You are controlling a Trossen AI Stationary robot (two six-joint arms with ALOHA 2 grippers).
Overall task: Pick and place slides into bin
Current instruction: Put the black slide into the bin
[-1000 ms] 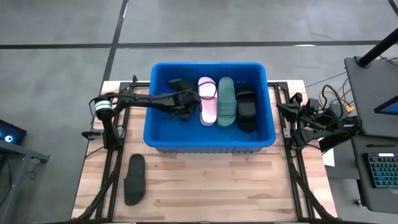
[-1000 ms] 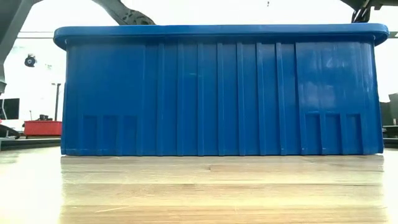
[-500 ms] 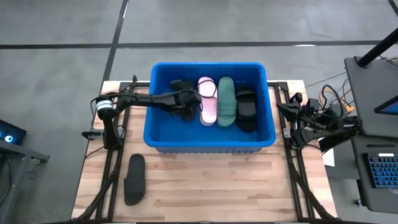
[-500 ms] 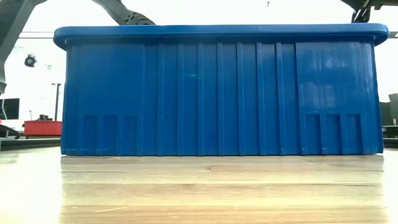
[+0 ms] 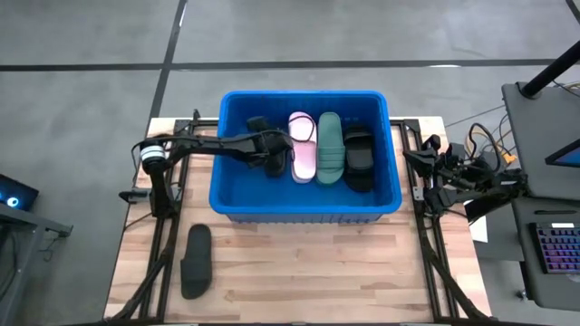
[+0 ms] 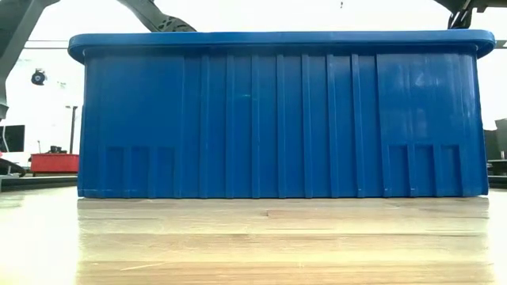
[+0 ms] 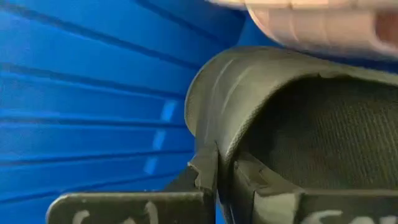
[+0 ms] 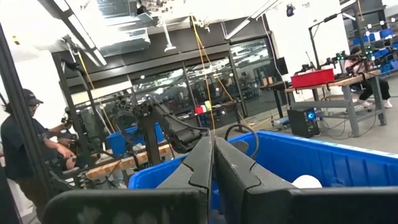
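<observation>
The left gripper (image 5: 272,154), clamped on a black slide (image 7: 298,124), sits inside the blue bin (image 5: 231,204) beside the pink slide (image 5: 302,145), green slide (image 5: 329,147) and others — one black slide (image 5: 196,261) waits at seven o'clock — the right gripper (image 5: 424,172), pinched shut, idles at three.

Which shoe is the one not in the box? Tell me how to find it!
Start at the big bright blue plastic bin in the middle of the wooden table. Look off its front left corner, on the bare wood. There lies one black rubber slide sandal, the only one outside the bin; all the others are inside.
</observation>
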